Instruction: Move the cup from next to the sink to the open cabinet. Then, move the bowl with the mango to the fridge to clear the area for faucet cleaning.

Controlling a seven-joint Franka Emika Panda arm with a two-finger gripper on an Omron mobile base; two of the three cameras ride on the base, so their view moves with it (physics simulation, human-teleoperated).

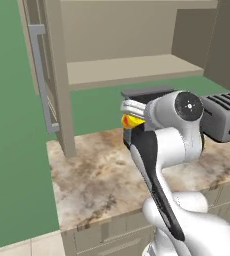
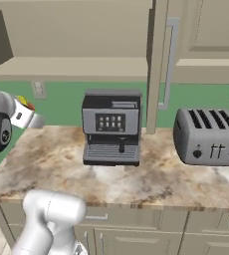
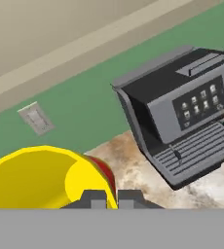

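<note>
Yellow cup point(image 3: 41, 177) sits clamped at its rim between the fingers point(image 3: 105, 198), carried above the marbled worktop point(image 1: 94, 172), below the open cabinet's shelf point(image 1: 132, 69). Right of it stand the coffee machine point(image 2: 111, 127), then the toaster point(image 2: 208, 137). Judgement: the cup still has to go up onto the shelf. Lift it clear of the shelf's front edge first, keep it upright, move in well past the lip, and release only once its base rests flat.

A grey coffee machine point(image 2: 111, 127) stands near a toaster point(image 2: 208, 137) on the marbled counter point(image 2: 151, 177), to the right of what looks like a wall outlet point(image 3: 36, 118)
</note>
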